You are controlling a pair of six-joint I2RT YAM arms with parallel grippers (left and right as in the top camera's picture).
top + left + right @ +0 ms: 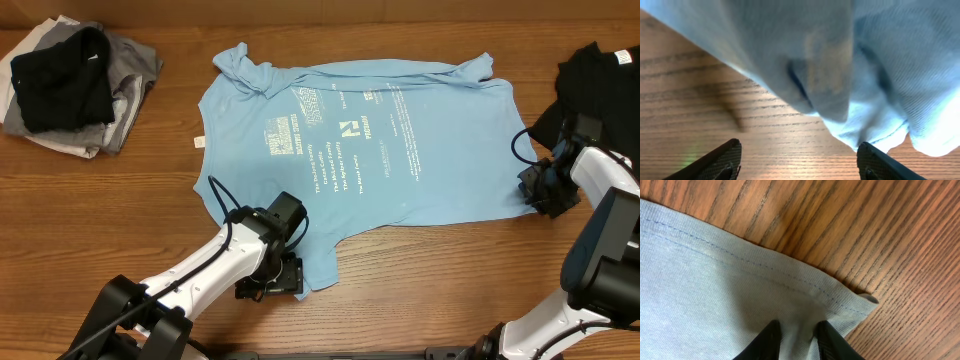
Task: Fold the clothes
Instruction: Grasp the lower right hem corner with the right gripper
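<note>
Light blue T-shirt (400, 140) spread flat, no fold made yet: left gripper (272, 283) released beside its near edge, right gripper (545, 190) partly open at hem corner; black garment (600, 85) apparently still waiting.

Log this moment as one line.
left gripper: open, by light blue shirt edge | right gripper: partly open at hem corner | shirt: spread out, unfolded

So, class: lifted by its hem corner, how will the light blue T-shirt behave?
Probably floppy: the light blue T-shirt lies creased and bunched at the collar. Likely light, since the hem looks thin. Pushed across the table, it would probably wrinkle rather than slide.
</note>
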